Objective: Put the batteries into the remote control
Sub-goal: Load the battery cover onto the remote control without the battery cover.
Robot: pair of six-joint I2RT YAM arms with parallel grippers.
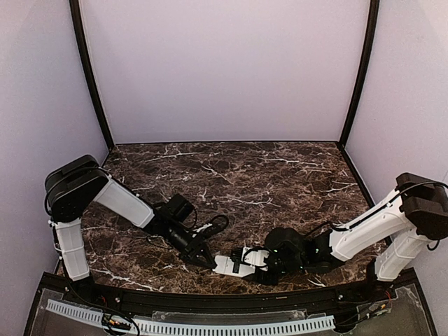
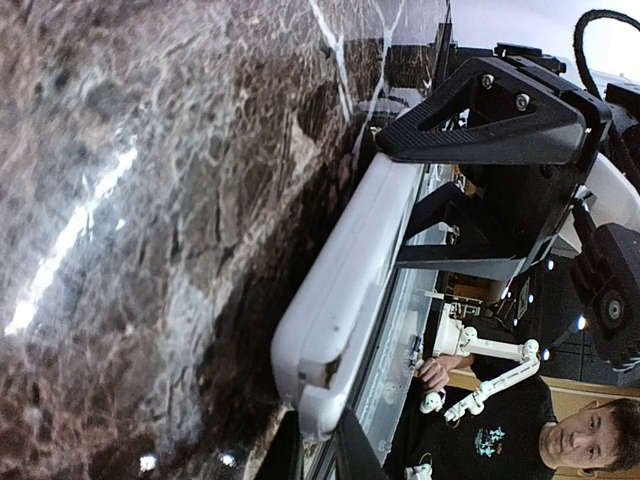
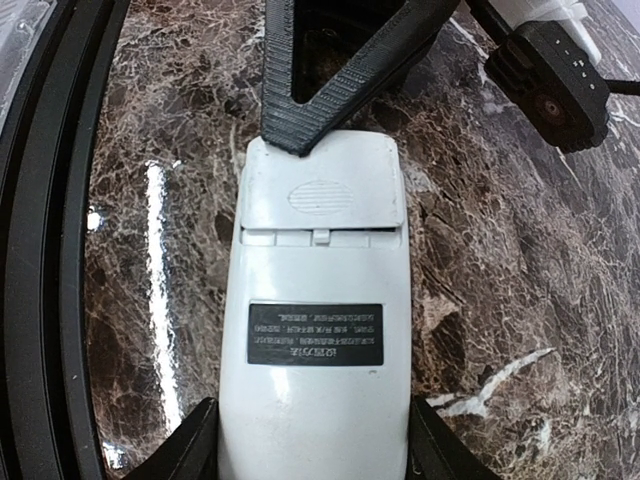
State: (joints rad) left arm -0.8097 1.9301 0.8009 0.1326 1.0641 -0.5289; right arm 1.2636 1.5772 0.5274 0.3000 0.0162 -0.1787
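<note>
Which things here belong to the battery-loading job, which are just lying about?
Job: white rectangular remote control, back up; ridged white battery cover; left fingers at cover; right fingers gripping remote.
Lying about: nothing loose seen; only brown marble table.

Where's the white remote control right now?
In the top view the remote control lies back up near the table's front edge, held by the right gripper, with the left gripper's tip at its other end.
</note>
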